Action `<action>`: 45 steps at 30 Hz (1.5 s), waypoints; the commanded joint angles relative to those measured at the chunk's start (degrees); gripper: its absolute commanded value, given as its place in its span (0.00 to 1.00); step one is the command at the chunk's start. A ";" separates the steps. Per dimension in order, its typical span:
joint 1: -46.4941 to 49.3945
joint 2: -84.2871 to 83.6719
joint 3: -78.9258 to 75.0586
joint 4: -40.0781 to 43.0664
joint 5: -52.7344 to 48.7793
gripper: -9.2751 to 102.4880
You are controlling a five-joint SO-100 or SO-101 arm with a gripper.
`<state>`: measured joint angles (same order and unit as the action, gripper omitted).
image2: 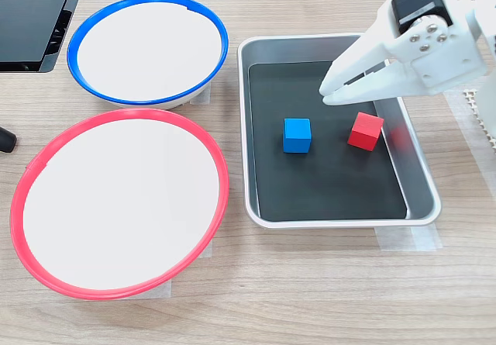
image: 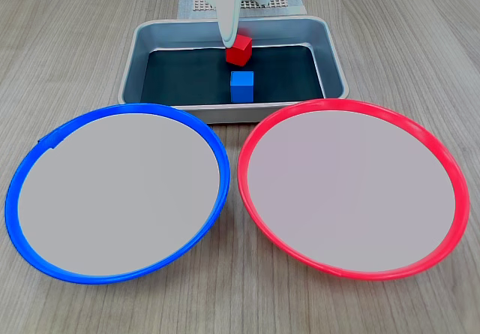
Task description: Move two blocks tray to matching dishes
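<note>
We've got both cubes in the tray (image2: 417, 181): blue (image2: 297, 135), red (image2: 365, 130) at its 3 o'clock. Gripper (image2: 332, 93) hovers beside red, fingers nearly together, holding nothing. Both dishes sit bare.

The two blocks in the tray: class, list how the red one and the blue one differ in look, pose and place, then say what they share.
Colour: the red block is bright red, the blue block bright blue.
Pose: the red block sits turned at an angle to the tray walls; the blue block sits nearly square to them.
Place: the red block lies just under the gripper jaws; the blue block lies apart from them.
Shared: both are small plain cubes of like size on the tray's dark floor.
</note>
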<state>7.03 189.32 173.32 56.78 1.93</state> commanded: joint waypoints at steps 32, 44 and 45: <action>0.79 1.32 -0.09 0.18 -0.97 0.08; -0.70 -34.54 -34.37 25.93 -53.70 0.24; -1.32 -37.88 -36.74 28.65 -55.55 0.24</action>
<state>7.03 155.21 141.94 78.57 -50.01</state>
